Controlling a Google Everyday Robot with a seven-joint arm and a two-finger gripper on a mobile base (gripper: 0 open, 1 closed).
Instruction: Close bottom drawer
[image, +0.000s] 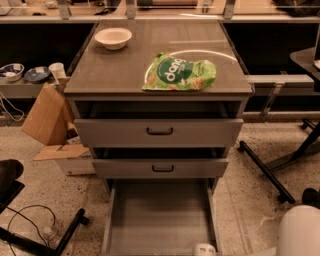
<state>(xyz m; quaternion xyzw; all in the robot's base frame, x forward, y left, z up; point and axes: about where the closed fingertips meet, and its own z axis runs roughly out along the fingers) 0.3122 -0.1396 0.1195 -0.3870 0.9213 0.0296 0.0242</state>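
Note:
The bottom drawer of the grey cabinet is pulled far out. Its long flat grey tray is empty and runs to the bottom edge of the camera view; its front and handle are out of view below. My gripper shows only as a small white part at the bottom edge, over the near right end of the tray. My white arm fills the bottom right corner.
The top drawer and middle drawer stand slightly open. A green snack bag and a white bowl lie on the cabinet top. A cardboard box is to the left, black chair legs to the right, and cables on the floor.

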